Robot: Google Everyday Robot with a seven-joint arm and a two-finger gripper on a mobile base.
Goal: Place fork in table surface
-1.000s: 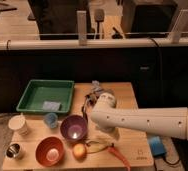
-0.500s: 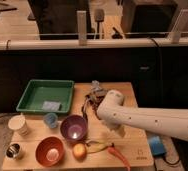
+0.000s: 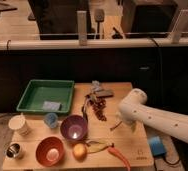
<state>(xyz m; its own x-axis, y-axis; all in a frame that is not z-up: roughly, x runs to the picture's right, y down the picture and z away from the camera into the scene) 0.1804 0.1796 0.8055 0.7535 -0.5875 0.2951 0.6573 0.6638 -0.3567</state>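
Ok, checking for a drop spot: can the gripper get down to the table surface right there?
Probably yes. The gripper hangs low over the table surface, right side; the wood beneath looks bare but for a thin brown stick, with the purple bowl, banana peel and chili pepper lying off to the side.

White gripper (image 3: 123, 121) over tan table surface (image 3: 105, 132), green tray (image 3: 43, 84)

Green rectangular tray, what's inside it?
Inside the green rectangular tray lies one small pale grey-blue flat pad; the rest of its floor shows bare. Nothing covers it: the robot's hand hangs over the tan wooden tabletop, to its right.
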